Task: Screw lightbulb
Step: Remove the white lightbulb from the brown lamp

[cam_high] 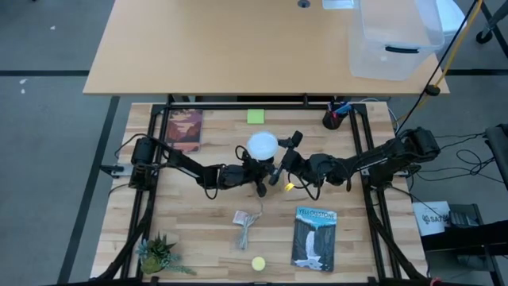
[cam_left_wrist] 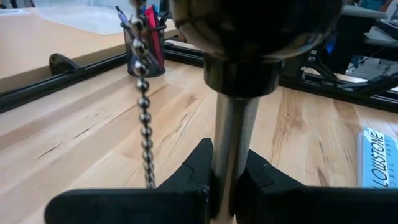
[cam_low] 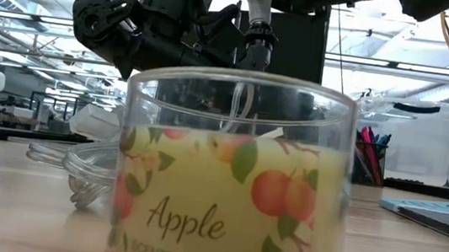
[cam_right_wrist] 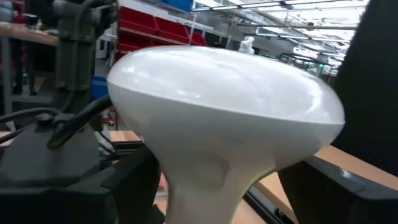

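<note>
The white frosted lightbulb (cam_high: 262, 145) sits on top of a dark socket (cam_left_wrist: 249, 37). The socket is carried by an upright metal stem (cam_left_wrist: 233, 143), and a bead pull-chain (cam_left_wrist: 144, 112) hangs beside it. My left gripper (cam_high: 255, 176) is shut on that stem below the socket. My right gripper (cam_high: 283, 163) comes at the bulb from the table's right, open. In the right wrist view its fingers stand on either side of the bulb (cam_right_wrist: 224, 106). What the stem stands on is hidden. My left gripper pinches the metal stem (cam_left_wrist: 231, 177) between its two fingers, a little below the socket. The fingers come nearly level from the table's left and lie across the stem, which stands upright. My right gripper has a finger (cam_right_wrist: 364, 130) on each side of the bulb; whether they touch it I cannot tell.
A glass apple candle (cam_low: 230, 186) fills the low view and shows near the table's front edge (cam_high: 258, 263). Clear plastic packaging (cam_high: 248, 222) lies in front of the arms. There are two books (cam_high: 185, 129) (cam_high: 315, 237), a green note (cam_high: 255, 117), a pen cup (cam_high: 333, 119) and a small plant (cam_high: 159, 256).
</note>
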